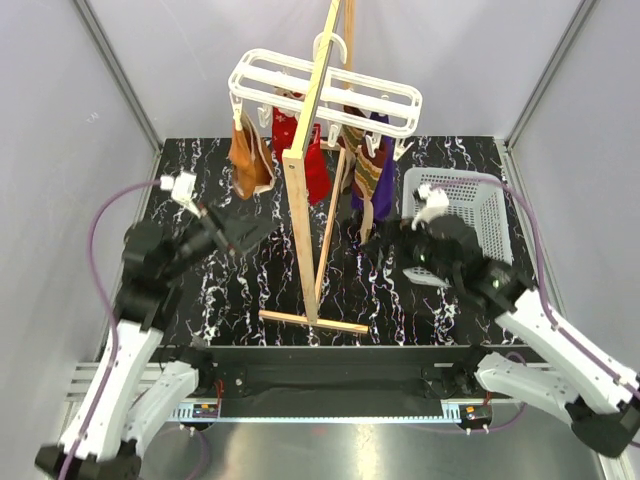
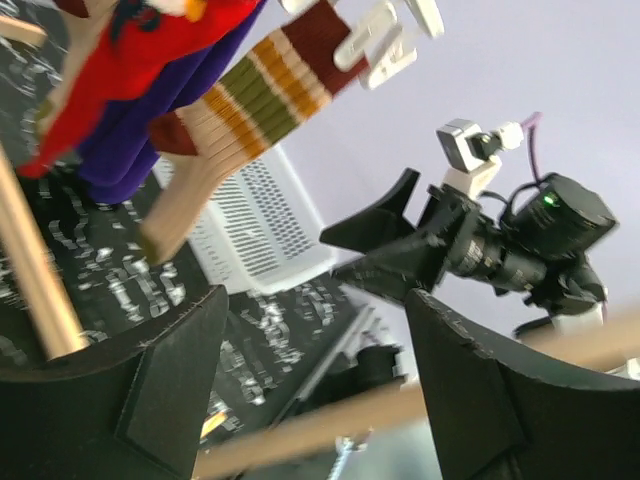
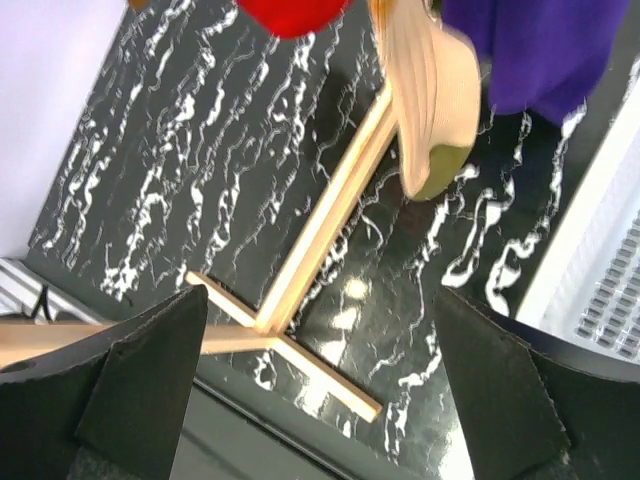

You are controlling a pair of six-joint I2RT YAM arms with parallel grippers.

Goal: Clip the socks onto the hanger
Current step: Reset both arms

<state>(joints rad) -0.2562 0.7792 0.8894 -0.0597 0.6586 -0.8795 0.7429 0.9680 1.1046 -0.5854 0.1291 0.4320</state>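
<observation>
The white hanger [image 1: 322, 88] hangs from the wooden stand at the back. Several socks hang clipped under it: an orange-brown one [image 1: 248, 155] at the left, a red one [image 1: 312, 165], a striped one [image 1: 367, 172] and a purple one [image 1: 378, 195]. In the left wrist view the red sock [image 2: 130, 60], the striped sock [image 2: 255, 100] and white pegs [image 2: 385, 40] are at the top. My left gripper [image 1: 250, 232] [image 2: 315, 370] is open and empty, left of the stand. My right gripper [image 1: 385, 240] [image 3: 320, 370] is open and empty, below the striped sock's tan toe [image 3: 430, 100].
The tall wooden A-frame stand [image 1: 305, 200] stands mid-table, its base [image 3: 290, 300] on the black marbled top. A white perforated basket [image 1: 470, 215] sits at the right, beside my right arm. Grey walls close the back and sides.
</observation>
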